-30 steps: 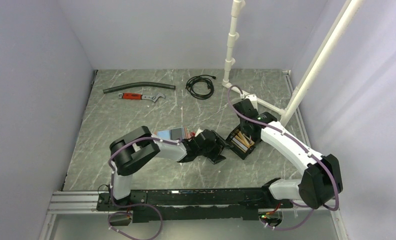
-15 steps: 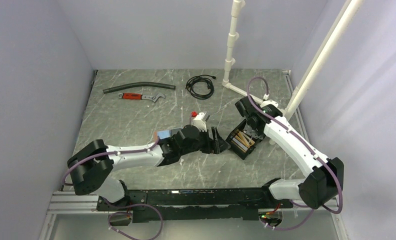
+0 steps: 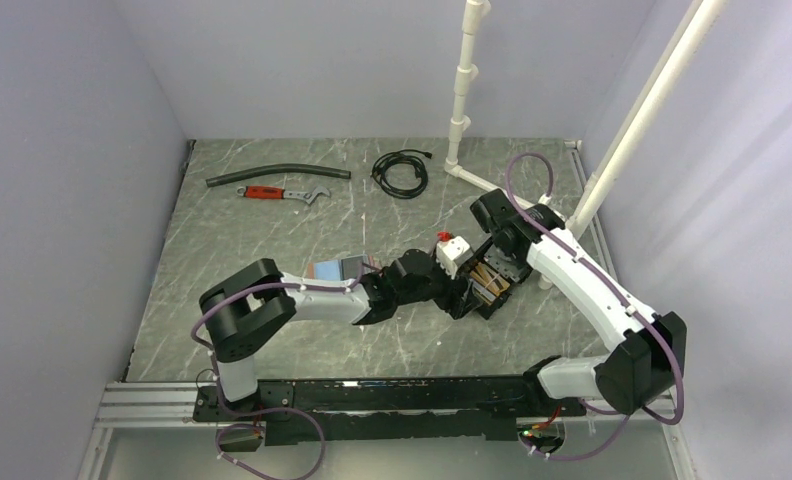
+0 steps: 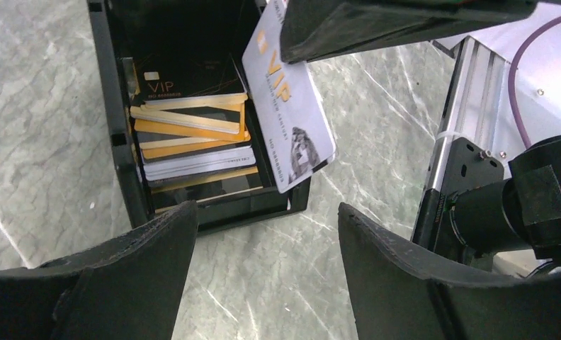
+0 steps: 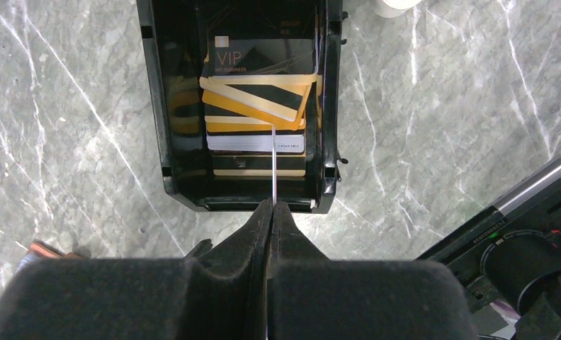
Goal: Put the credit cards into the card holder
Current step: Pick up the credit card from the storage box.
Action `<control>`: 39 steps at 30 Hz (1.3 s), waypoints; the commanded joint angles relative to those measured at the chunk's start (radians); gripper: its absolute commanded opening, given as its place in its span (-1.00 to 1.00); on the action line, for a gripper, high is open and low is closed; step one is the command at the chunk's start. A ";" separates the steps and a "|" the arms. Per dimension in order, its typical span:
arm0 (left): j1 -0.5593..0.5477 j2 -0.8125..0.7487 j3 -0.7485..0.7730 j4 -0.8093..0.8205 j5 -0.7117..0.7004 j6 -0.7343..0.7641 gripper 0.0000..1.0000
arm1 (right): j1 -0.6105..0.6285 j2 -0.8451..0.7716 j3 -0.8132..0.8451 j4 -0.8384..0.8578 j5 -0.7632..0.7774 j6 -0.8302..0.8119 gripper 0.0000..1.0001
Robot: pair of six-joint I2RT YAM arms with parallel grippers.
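Pinching a grey-white card (image 4: 292,106) by its edge, the right hand (image 5: 271,205) is closed tight and holds it over one end of the card holder (image 5: 154,106), where gold, black and white stacked cards (image 5: 256,92) lie. The left hand (image 4: 263,216), jaws spread wide and empty, hovers just beside the holder above the counter (image 5: 65,106). Bluish loose cards (image 3: 334,268) lie further left.

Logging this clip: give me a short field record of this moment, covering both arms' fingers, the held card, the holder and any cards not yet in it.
right fingers: shut on the grey-white card, held over the holder
left fingers: open, holding nothing, facing one end of the holder
card holder: on the table, with stacked cards in gold and black inside
loose cards: a few on the table by the left arm
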 commanded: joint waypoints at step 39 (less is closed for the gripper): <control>0.138 0.067 0.034 0.247 0.182 -0.363 -1.00 | -0.160 -0.566 -0.396 0.610 -0.357 -0.567 0.98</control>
